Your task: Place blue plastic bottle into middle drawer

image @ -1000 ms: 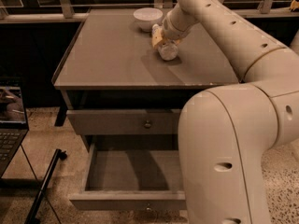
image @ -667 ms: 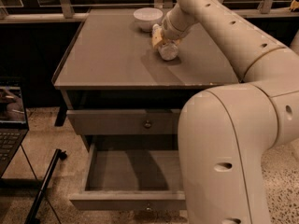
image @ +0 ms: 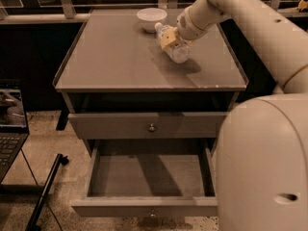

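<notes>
The blue plastic bottle (image: 177, 51) is clear with a white cap and lies tilted over the back right of the cabinet top, cap toward the white bowl. My gripper (image: 168, 37) is shut on the bottle's upper part, its yellowish fingers (image: 165, 34) on either side of it. The bottle casts a shadow on the top just to its right. The middle drawer (image: 149, 205) is pulled open at the bottom of the cabinet and its inside looks empty.
A white bowl (image: 151, 18) stands at the back of the cabinet top (image: 110, 57). The drawer above (image: 151, 127) is closed, with a round knob. A laptop (image: 9, 124) and a dark stand leg (image: 45, 191) are on the left. My arm's large body (image: 264, 162) fills the right foreground.
</notes>
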Controlling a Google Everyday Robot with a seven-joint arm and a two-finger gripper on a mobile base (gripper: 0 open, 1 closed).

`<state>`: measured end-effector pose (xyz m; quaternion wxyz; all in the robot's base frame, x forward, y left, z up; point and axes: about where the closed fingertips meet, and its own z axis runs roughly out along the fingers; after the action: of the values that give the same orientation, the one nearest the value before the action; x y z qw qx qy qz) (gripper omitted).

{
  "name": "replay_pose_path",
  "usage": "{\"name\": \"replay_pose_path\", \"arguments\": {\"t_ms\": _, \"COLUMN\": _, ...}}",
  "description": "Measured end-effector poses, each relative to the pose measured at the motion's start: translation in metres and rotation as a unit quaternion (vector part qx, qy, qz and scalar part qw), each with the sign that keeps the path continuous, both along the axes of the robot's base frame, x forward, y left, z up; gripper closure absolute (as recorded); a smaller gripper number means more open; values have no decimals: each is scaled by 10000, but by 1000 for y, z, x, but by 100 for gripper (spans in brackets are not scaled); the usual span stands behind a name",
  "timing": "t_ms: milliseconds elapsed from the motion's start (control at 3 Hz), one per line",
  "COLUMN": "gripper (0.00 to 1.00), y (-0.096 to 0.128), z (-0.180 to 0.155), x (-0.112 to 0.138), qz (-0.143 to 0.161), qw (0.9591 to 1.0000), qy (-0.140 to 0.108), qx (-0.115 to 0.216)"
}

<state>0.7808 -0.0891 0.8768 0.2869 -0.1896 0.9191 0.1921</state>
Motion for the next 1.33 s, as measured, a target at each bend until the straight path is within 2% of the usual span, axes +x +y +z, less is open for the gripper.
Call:
{"name": "replay_pose_path", "arguments": {"t_ms": 333, "gripper": 100, "y": -3, "z": 26, "x": -43, "qz": 284, "qw": 9983, "qy": -161, "qx": 490}}
{"name": "replay_pose_path", "arguments": {"t_ms": 667, "gripper": 100, "y": -4, "z": 41, "x": -92, "qz": 366, "qw": 9930, "qy": -335, "qx": 1071}}
{"name": "replay_pose_path", "arguments": {"t_ms": 1000, "gripper": 100, "y": 0, "z": 33, "x": -137, "qz": 415, "qw": 9872, "qy": -344, "qx": 1504}}
{"name": "replay_pose_path", "arguments": {"t_ms": 1333, "gripper": 100, "y": 0, "z": 33, "x": -137, "qz": 417, "qw": 9872, "qy": -346, "qx": 1503}}
